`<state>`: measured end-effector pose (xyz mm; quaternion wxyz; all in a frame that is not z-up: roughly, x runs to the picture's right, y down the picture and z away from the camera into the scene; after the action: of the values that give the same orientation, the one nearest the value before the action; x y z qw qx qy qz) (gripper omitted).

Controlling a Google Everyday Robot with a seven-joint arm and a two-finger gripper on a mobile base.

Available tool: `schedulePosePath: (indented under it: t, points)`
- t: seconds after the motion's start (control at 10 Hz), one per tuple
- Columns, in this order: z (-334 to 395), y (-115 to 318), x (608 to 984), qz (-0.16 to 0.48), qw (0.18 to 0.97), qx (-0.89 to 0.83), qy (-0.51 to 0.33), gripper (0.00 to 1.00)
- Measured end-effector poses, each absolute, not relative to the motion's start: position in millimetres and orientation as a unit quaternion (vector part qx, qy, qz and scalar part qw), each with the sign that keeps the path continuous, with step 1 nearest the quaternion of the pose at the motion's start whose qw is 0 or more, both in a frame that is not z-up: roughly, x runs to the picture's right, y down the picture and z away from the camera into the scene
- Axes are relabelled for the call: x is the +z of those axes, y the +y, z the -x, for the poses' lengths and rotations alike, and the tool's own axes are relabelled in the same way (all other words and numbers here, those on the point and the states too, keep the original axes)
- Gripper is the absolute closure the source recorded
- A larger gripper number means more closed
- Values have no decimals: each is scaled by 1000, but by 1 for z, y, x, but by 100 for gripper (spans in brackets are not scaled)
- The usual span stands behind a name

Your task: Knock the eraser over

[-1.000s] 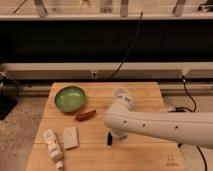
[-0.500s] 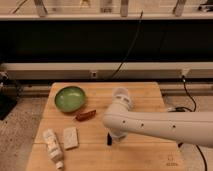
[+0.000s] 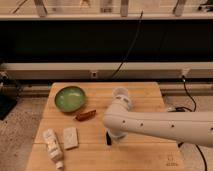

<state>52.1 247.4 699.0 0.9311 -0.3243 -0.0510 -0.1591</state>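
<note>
The eraser is a small thin black slab held upright above the wooden table, just below the front end of my white arm. My gripper is at that front end, holding the eraser, mostly hidden behind the arm's rounded housing. Only the eraser's lower part shows; its top is covered by the arm.
A green bowl sits at the back left. A reddish-brown elongated piece lies beside it. A pale flat block and a white tube lie at the front left. A clear cup stands behind the arm.
</note>
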Motion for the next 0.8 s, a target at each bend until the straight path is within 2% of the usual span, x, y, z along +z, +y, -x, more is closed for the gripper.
schedulePosePath:
  t: [0.8]
  points:
    - [-44,248,709,322,932,-152,-65,100]
